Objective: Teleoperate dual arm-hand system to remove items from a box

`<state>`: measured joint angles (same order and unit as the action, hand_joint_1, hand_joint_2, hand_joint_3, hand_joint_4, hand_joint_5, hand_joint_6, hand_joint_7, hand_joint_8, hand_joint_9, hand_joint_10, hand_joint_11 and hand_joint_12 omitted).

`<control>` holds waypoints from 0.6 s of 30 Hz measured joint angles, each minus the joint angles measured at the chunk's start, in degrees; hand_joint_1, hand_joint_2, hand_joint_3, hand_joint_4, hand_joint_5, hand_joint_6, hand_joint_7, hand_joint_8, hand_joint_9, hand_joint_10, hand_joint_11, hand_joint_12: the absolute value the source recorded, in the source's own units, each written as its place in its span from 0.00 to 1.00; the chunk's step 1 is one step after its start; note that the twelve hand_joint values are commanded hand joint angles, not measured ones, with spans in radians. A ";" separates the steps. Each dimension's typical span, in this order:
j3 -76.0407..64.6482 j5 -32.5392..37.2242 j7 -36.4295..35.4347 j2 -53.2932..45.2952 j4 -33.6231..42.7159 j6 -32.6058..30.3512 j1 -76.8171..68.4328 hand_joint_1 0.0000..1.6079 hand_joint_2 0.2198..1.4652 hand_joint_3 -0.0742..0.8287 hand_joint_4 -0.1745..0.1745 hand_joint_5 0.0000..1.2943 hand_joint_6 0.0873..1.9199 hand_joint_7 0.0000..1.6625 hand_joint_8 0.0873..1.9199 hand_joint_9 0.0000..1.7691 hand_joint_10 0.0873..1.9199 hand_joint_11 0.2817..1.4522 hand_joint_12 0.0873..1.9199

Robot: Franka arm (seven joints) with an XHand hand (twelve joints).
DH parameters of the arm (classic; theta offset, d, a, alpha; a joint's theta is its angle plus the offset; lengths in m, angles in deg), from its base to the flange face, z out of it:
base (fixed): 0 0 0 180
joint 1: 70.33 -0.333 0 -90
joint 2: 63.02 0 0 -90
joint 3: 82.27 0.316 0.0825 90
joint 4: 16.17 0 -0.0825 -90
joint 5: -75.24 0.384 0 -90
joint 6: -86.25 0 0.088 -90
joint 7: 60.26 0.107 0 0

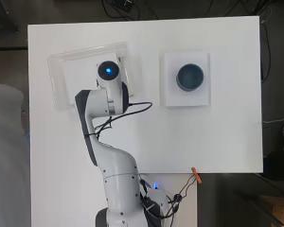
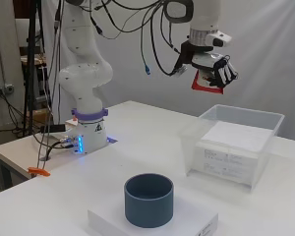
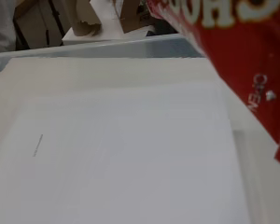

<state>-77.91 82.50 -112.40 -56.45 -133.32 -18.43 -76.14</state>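
Nearest to us in the side view sits a dark blue cup (image 2: 148, 199), upright on a flat white block (image 2: 196, 223) at the front of the white bench (image 2: 137, 132). From overhead we see the same cup centred on its block, well apart from the clear plastic box (image 1: 57, 80) that lies further along the bench.

We see the arm rising from its base at the bench edge, bending over at the top and coming down so that the wrist points at the box from above. Our hand (image 2: 221, 71) hangs in the air above the box, clear of its rim. Its black fingers (image 2: 230, 73) are curled round a red packet (image 2: 206, 82), which they pinch so that it dangles beneath the palm, tilted, with a white patch on its face. The packet is out of the box and touches nothing but the hand.

In the wrist view the red packet fills the upper corner close to the lens, with white lettering across it, and below it we look down on a wide flat white item (image 3: 116, 140) that covers most of the box floor. The side view shows this white item inside the clear walls as a low pale slab. From overhead the arm's own wrist hides the hand and the packet from us.
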 joint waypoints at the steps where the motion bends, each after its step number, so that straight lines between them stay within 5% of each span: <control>1: -0.64 -0.04 0.05 0.97 -0.77 -0.07 0.14 0.59 0.78 0.08 1.00 0.63 0.62 0.68 1.00 0.78 1.00 0.65 0.96; 18: -9.85 -2.86 -1.61 2.10 -0.76 0.27 2.28 0.59 0.78 0.08 1.00 0.63 0.62 0.72 1.00 0.82 1.00 0.70 0.97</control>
<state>-87.76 79.65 -114.01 -54.35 -134.08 -18.16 -73.87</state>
